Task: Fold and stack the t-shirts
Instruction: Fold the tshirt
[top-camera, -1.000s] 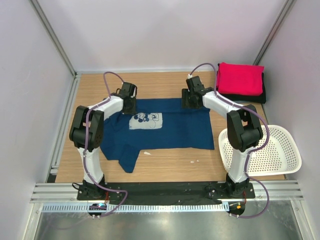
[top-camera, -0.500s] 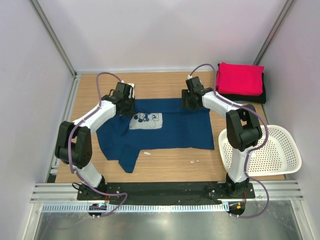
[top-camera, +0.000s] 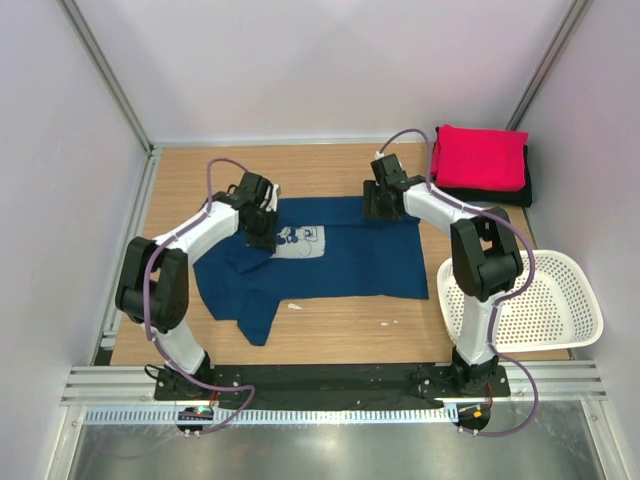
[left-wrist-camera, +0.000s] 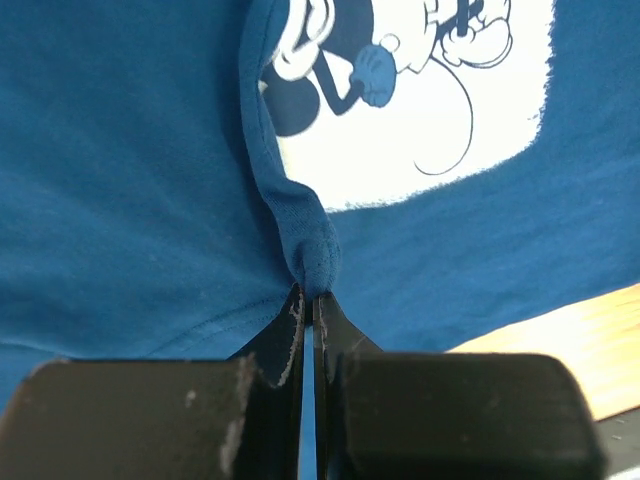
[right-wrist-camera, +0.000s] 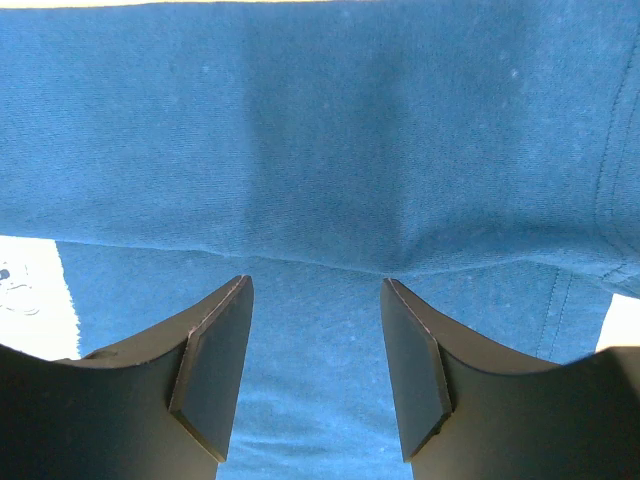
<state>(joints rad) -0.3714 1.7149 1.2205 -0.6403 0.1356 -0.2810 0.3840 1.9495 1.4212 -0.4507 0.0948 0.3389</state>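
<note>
On the left of the wooden table (top-camera: 330, 165), the left gripper (left-wrist-camera: 308, 296) is pinching a bunched fold of the spread navy t-shirt (top-camera: 350, 262). The right gripper (right-wrist-camera: 315, 283) is hanging with jaws parted over its far edge. Far right, the pink-red t-shirt (top-camera: 482, 157) is lying on the black t-shirt (top-camera: 500, 197).

navy t-shirt (top-camera: 350, 265) spread flat, left hand (top-camera: 262, 237) apparently pinching it, right hand (top-camera: 383, 202) atop

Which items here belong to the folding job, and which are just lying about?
Job:
navy blue cloth t-shirt with pale cartoon print
folded pink-red cloth t-shirt
black cloth t-shirt under the pink-red one

Lying about:
white perforated plastic basket
small white scrap
</note>
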